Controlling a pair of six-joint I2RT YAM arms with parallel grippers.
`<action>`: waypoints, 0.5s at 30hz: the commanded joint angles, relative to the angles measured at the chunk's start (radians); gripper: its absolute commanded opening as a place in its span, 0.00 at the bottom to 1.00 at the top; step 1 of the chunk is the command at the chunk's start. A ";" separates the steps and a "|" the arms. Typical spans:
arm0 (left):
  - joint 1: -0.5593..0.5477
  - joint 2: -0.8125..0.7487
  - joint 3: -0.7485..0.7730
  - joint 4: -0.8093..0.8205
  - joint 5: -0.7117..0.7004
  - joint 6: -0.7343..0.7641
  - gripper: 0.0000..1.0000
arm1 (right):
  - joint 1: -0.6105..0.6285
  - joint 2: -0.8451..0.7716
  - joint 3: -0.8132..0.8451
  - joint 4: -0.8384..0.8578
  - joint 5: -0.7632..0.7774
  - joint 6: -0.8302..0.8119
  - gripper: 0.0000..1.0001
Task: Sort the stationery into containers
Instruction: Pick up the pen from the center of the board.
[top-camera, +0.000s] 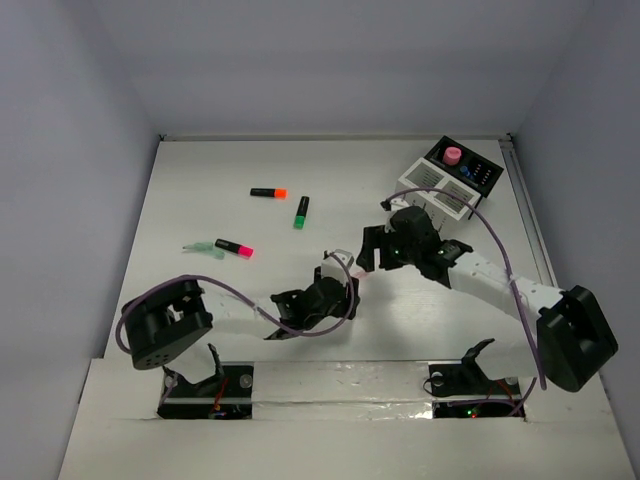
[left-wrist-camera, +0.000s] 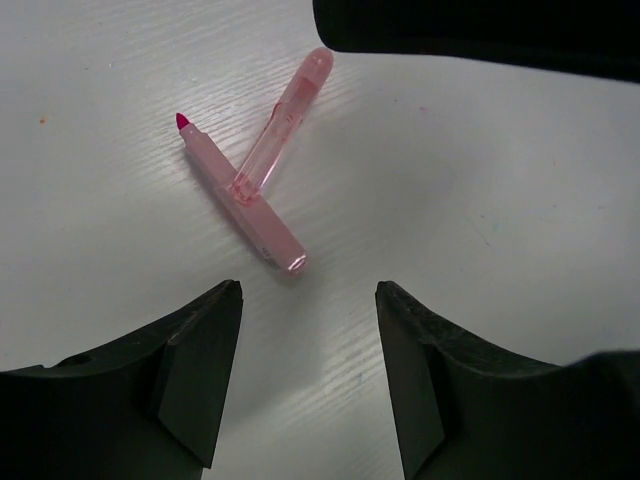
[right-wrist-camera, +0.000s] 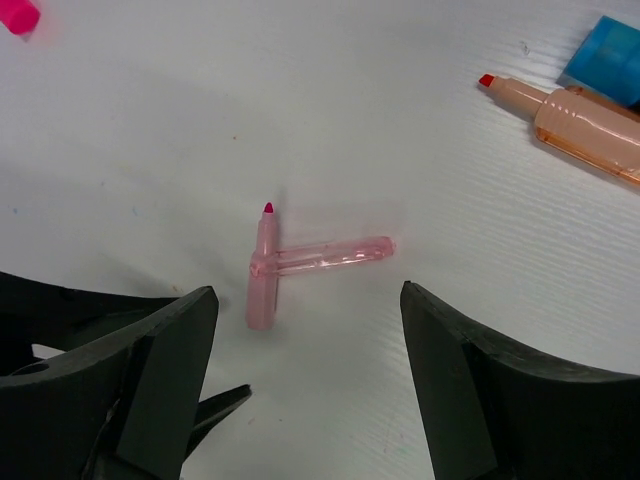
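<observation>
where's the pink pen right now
In both wrist views the pink pen lies on the table just ahead of the left gripper and right gripper, its clear cap across it.

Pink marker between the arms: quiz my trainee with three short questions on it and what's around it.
1. True or false: the left gripper holds the pink marker.
2. Which highlighter cap colour lies nearest the containers? A orange, B green, C pink.
3. Fill in: the right gripper, above the marker, is ____.
Key: 1 false, it is open and empty. 2 B, the green-capped highlighter. 3 open.
</observation>
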 joint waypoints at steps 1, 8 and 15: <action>-0.015 0.050 0.071 -0.045 -0.128 -0.057 0.52 | 0.003 -0.040 -0.021 0.050 0.002 -0.016 0.80; -0.034 0.163 0.128 -0.099 -0.175 -0.105 0.48 | 0.003 -0.083 -0.058 0.081 -0.035 -0.025 0.80; -0.052 0.228 0.164 -0.139 -0.217 -0.140 0.43 | 0.003 -0.090 -0.068 0.101 -0.061 -0.036 0.80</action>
